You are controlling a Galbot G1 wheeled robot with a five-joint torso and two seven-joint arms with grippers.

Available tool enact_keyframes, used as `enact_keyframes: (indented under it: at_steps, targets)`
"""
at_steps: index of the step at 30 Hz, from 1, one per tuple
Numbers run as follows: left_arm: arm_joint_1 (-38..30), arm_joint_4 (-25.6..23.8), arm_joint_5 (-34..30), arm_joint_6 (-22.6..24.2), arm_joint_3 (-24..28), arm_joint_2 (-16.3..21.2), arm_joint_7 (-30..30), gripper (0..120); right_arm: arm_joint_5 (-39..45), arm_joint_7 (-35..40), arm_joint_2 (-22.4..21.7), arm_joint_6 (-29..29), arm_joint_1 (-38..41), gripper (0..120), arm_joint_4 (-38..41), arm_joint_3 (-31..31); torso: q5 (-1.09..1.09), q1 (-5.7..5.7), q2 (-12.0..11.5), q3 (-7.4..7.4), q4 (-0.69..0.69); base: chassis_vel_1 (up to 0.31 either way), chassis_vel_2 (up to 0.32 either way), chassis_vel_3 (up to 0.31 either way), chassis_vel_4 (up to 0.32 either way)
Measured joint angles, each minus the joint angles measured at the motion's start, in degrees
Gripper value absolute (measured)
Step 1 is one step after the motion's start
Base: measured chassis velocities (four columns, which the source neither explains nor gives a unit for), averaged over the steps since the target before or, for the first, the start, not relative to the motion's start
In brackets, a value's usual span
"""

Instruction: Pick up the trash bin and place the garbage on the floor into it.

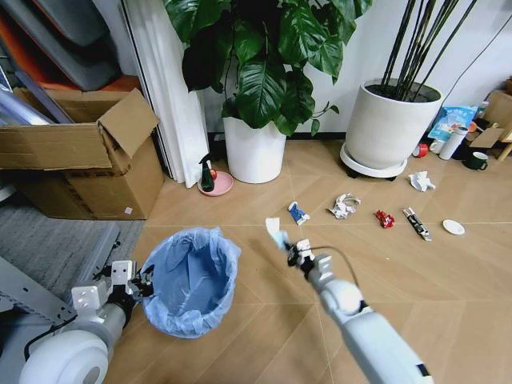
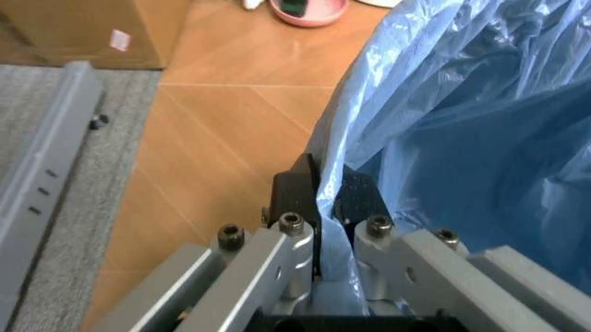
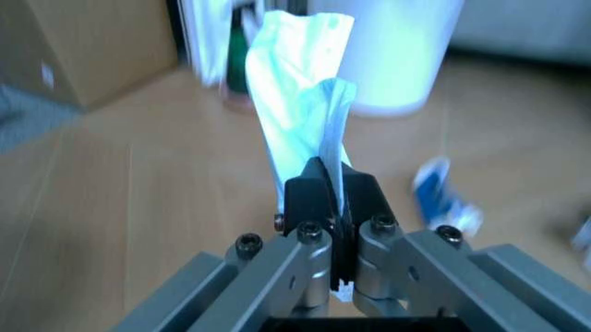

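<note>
Jaws: left gripper [image 2: 329,207] clamped on bin [image 1: 192,280] rim, right gripper [image 3: 331,197] pinched wrapper [image 3: 300,104]; next, probably swing over bin, drop.

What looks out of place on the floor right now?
Litter lies scattered on the floor: a blue-white wrapper, a crumpled paper wad, a red scrap, a dark wrapper, a white disc. Left claw pinches the trash bin rim; right claw grips a pale scrap.
</note>
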Motion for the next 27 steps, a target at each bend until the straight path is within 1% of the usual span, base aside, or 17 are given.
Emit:
enact_keyframes:
  at_steps: [1,2,3,6,9,10,11,13,14,15,18,19,21,23,25,27]
  targets:
    - [-0.9,0.7,-1.3,0.3,0.3,1.7,0.0,0,0.2,-0.3,-1.4,0.2,0.7,0,2.2,0.3,-0.03,0.0,0.0,0.0,-0.01,0.0,0.0,0.0,0.0]
    - [-1.6,1.4,-1.9,0.4,0.5,3.0,0.0,0,1.1,-0.4,-2.6,0.2,1.6,0,4.1,0.5,-0.01,0.0,0.0,0.0,0.0,0.0,0.0,0.0,0.0]
    - [-1.6,1.4,-1.9,0.4,0.5,3.0,0.0,0,1.1,-0.4,-2.6,0.2,1.6,0,4.1,0.5,-0.01,0.0,0.0,0.0,0.0,0.0,0.0,0.0,0.0]
    - [-4.5,4.3,-3.2,0.6,1.4,6.1,0.7,0,6.4,0.1,-5.6,-1.7,4.9,0,9.3,-0.3,-0.01,0.0,0.0,0.0,0.01,0.0,0.0,0.0,0.0]
    - [-6.9,6.4,-4.4,0.8,2.6,7.0,0.8,0,9.9,0.9,-7.0,-3.5,7.4,0,12.1,-1.7,-0.01,0.0,0.0,0.0,0.01,0.0,0.0,0.0,0.0]
    - [-7.9,7.2,-4.9,1.0,3.2,7.2,0.8,0,11.2,1.7,-7.5,-4.3,8.6,0,13.1,-2.7,-0.02,0.0,0.0,0.01,0.02,0.0,0.0,0.0,0.0]
    - [-10.5,9.0,-6.1,1.3,4.8,7.5,0.8,0,13.6,3.4,-8.4,-5.4,11.1,0,15.0,-5.0,-0.03,0.0,0.0,0.0,0.02,0.0,0.0,0.0,0.0]
    - [-11.5,9.8,-6.4,1.4,5.5,7.7,0.8,0,14.6,4.1,-8.7,-6.0,12.2,0,15.8,-6.1,-0.04,0.0,0.0,0.0,0.02,0.0,0.0,0.0,0.0]
    - [-12.8,10.7,-6.8,1.6,6.4,7.8,0.8,0,15.5,4.8,-9.0,-6.6,13.4,0,16.4,-7.3,-0.04,0.0,0.0,0.0,0.01,0.0,0.0,0.0,0.0]
    - [-15.1,12.2,-7.3,1.8,7.8,7.9,0.7,0,17.9,5.7,-9.1,-8.0,16.2,0,17.7,-10.9,-0.03,0.0,0.0,0.01,-0.02,0.0,0.0,0.0,0.0]
    - [-17.2,13.6,-8.4,2.2,8.7,7.6,-0.1,0,22.8,6.6,-8.5,-9.9,20.4,0,19.3,-17.9,-0.03,0.01,0.0,0.01,0.0,0.0,0.0,0.0,0.0]
    - [-17.2,13.6,-8.4,2.2,8.7,7.6,-0.1,0,22.8,6.6,-8.5,-9.9,20.4,0,19.3,-17.9,-0.03,0.01,0.0,0.01,0.0,0.0,0.0,0.0,0.0]
    - [-18.6,14.3,-10.1,2.3,9.5,7.6,-1.1,0,26.3,7.5,-8.0,-10.8,22.3,0,19.8,-22.9,-0.02,0.01,0.0,0.01,0.05,0.0,0.0,0.0,0.0]
    - [-19.0,14.5,-10.5,2.3,9.7,7.7,-1.4,0,26.9,7.6,-7.9,-10.9,22.5,0,19.8,-24.0,-0.03,0.0,0.0,0.01,0.05,0.0,0.0,0.0,0.0]
    - [-22.4,15.6,-14.2,2.3,11.8,7.9,-3.5,0,27.9,8.2,-7.0,-11.1,22.9,0,19.8,-29.0,-0.01,0.0,0.0,0.01,0.02,0.0,0.0,0.0,0.0]
    - [-25.3,16.8,-15.4,2.3,13.4,7.8,-4.2,0,28.2,9.0,-5.6,-11.4,22.6,0,19.6,-31.9,-0.01,0.0,0.0,0.01,-0.02,0.0,0.0,0.0,0.0]
